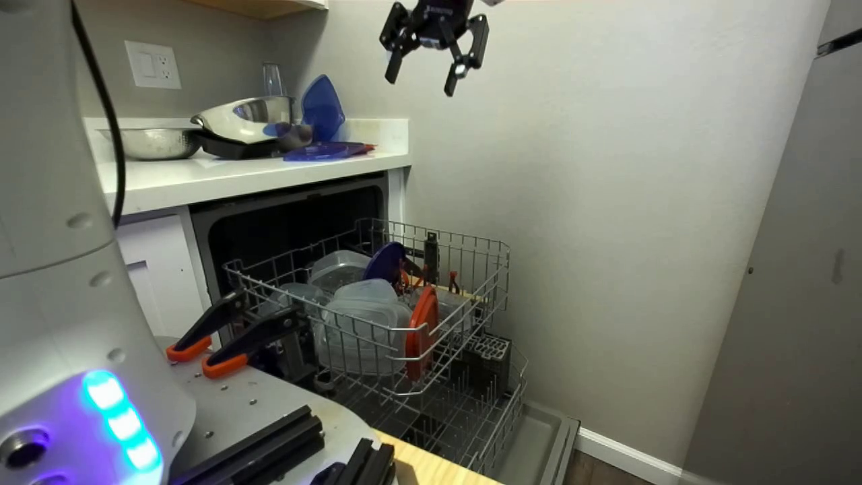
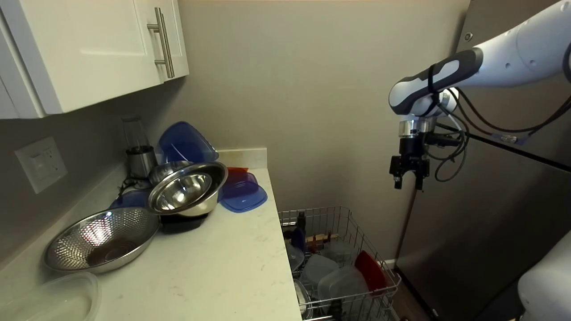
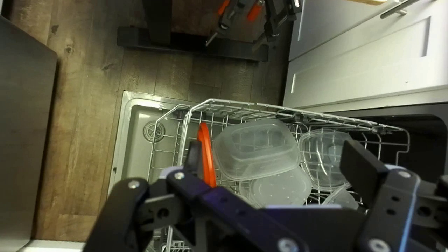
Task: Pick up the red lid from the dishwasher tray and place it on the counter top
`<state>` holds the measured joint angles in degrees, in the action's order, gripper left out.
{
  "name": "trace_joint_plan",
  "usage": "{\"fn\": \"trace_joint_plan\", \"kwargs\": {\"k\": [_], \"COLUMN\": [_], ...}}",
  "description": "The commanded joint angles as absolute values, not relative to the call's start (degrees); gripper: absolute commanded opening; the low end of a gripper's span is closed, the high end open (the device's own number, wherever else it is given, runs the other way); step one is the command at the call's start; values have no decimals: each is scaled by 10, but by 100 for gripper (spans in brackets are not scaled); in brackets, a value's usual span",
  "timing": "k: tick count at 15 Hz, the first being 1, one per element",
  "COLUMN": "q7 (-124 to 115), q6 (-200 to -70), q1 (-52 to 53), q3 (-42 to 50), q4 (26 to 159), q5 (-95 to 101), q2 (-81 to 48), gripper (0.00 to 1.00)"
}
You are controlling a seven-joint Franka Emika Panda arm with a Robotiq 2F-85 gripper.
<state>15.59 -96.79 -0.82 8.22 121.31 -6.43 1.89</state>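
The red lid (image 1: 422, 330) stands on edge at the front of the dishwasher tray (image 1: 506, 259), beside clear containers. In an exterior view the lid (image 2: 371, 272) leans near the tray's outer side (image 2: 348, 210). The wrist view shows the lid (image 3: 208, 154) edge-on, partly hidden behind one finger, near the tray's end rail (image 3: 224, 101). My gripper (image 1: 421, 83) is open and empty, high above the tray, fingers down; it also shows in an exterior view (image 2: 408, 185) and the wrist view (image 3: 276, 155). The counter top (image 1: 175, 178) also shows in an exterior view (image 2: 214, 258).
Clear containers (image 1: 363, 330) and a blue dish (image 1: 385, 263) sit in the tray. The counter bears a colander (image 2: 102, 240), steel bowls (image 2: 187, 189), blue lids (image 2: 244, 198) and another red piece (image 2: 237, 169). An upper cabinet (image 2: 98, 49) overhangs it. A wall backs the tray.
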Motion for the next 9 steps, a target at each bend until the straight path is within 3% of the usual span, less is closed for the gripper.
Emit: {"fn": "trace_joint_plan", "kwargs": {"k": [1,9], "q7": [192,168], "q6": [-1005,-1161], "q1": [-19,-24], "q3": [64,33], "q4": [1181,1149], "q5": [-82,-68], "q2": [-54,-189], "gripper": [100,100]}}
